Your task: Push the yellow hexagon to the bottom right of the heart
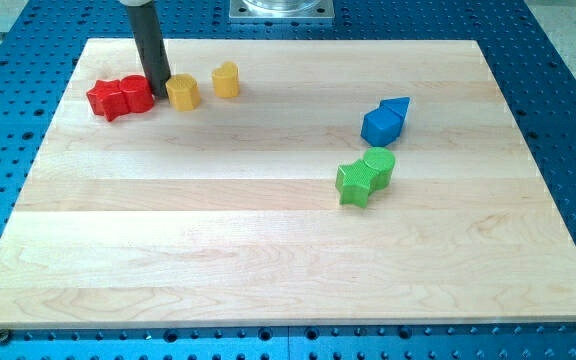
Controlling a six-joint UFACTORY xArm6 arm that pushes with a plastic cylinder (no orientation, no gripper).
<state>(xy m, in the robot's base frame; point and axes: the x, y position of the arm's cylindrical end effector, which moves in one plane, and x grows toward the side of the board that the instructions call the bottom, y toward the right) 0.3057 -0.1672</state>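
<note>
A pale wooden surface (268, 250) lies on a blue perforated bench, and everything I care about sits near its top left corner. Leftmost are two red blocks touching: a red star (106, 99) and a red cylinder (137, 94). My tip (158, 94) stands between that cylinder and the yellow hexagon (182, 91), pressed against the hexagon's left side. I carry no fingers, only the rod. Just right of the hexagon is the yellow heart (226, 80), slightly nearer the top edge. I judge the push is barely under way: next I must drive the hexagon rightward and slightly toward the bottom edge, passing under the heart without nudging it.
</note>
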